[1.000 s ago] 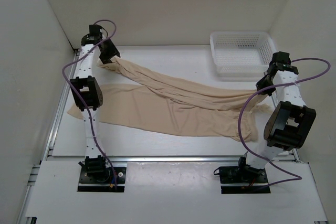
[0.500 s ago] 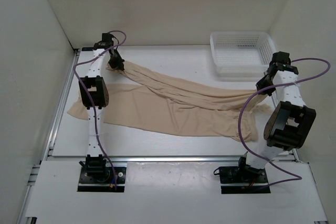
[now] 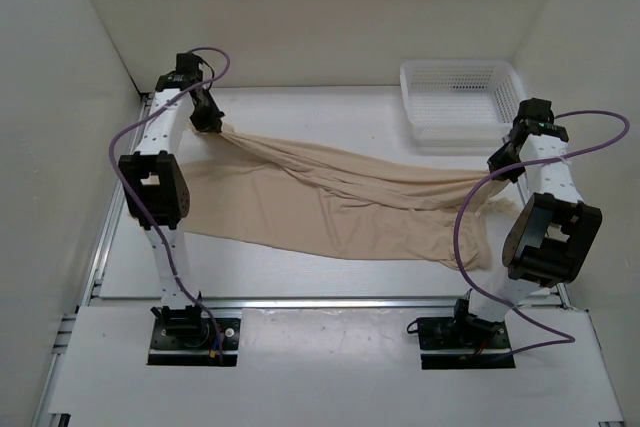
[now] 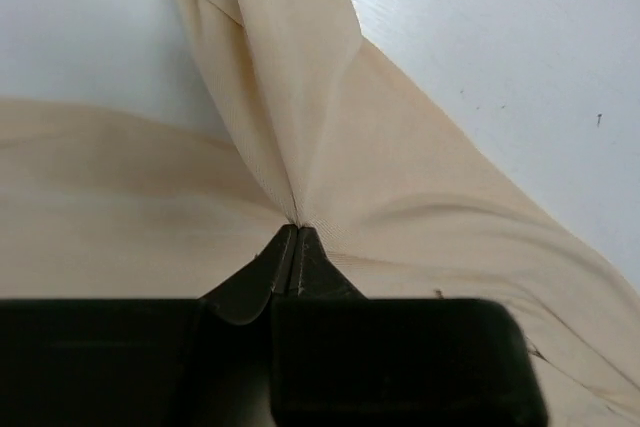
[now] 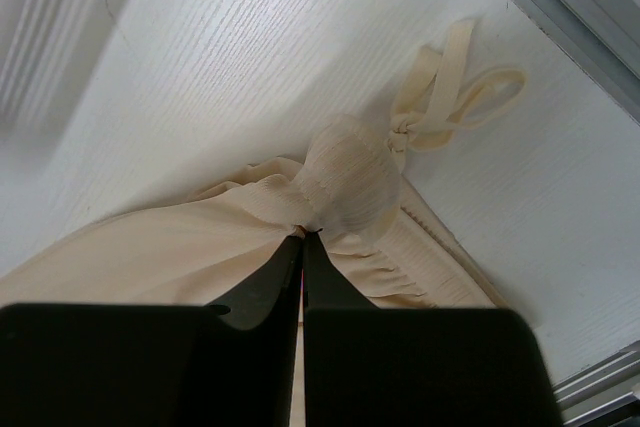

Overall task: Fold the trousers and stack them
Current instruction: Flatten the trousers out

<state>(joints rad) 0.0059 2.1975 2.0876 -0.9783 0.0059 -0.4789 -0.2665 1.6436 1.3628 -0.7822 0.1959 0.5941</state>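
At the table's (image 3: 320, 112) far right corner, a white mesh basket (image 3: 460, 130) is sitting. The trousers (image 3: 330, 197) are lying outside it, spreading over the white table from the far left corner to the right edge. White walls are enclosing the table on three sides. Grip check: the left gripper (image 3: 212, 125) is pinching one trouser leg near the far left corner, jaws clamped on fabric. The right gripper (image 3: 497, 162) is clamping the bunched waistband at the right edge, with the drawstring (image 5: 450, 97) trailing beside it.
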